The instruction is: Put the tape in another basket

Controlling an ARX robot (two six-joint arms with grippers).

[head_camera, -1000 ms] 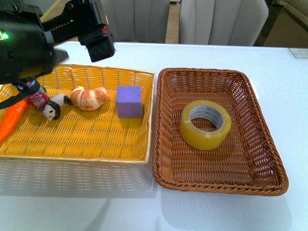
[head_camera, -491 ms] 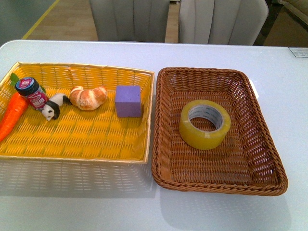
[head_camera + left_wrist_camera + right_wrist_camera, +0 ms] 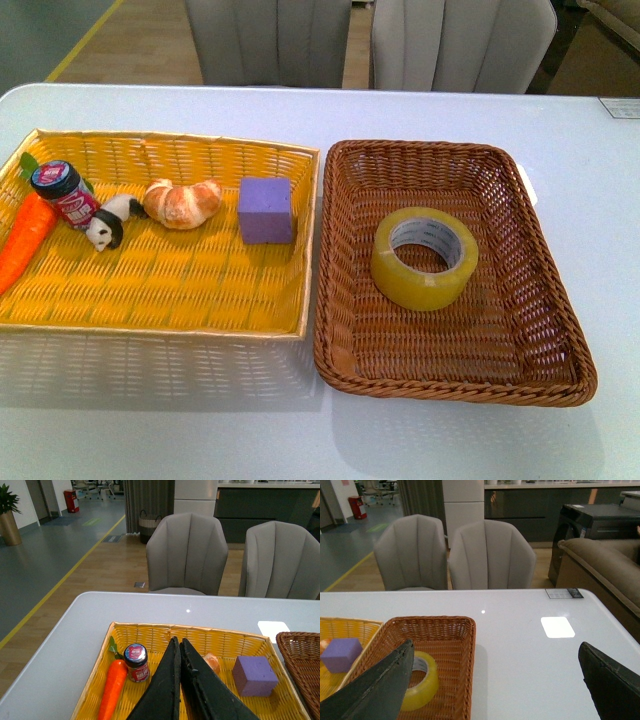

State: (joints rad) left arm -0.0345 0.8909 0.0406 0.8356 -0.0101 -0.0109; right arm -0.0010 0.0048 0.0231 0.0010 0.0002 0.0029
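The tape (image 3: 424, 257), a yellowish roll with a white core, lies flat in the middle of the dark brown wicker basket (image 3: 450, 385) at the right; nothing touches it. Neither arm shows in the front view. In the left wrist view my left gripper (image 3: 178, 641) is shut and empty, hanging over the yellow basket (image 3: 200, 632). In the right wrist view my right gripper (image 3: 495, 645) is wide open and empty, held above the white table beside the brown basket (image 3: 445, 630). One of its fingers (image 3: 385, 680) partly covers the tape (image 3: 422, 682).
The yellow basket (image 3: 160, 320) at the left holds a carrot (image 3: 25, 235), a small red jar (image 3: 65, 192), a panda figure (image 3: 108, 225), a croissant (image 3: 182, 202) and a purple block (image 3: 266, 210). Two grey chairs (image 3: 460, 40) stand behind the white table (image 3: 590, 200).
The left arm, which filled the upper left of the front view one second ago, has left that view. The tape and the baskets have stayed put.
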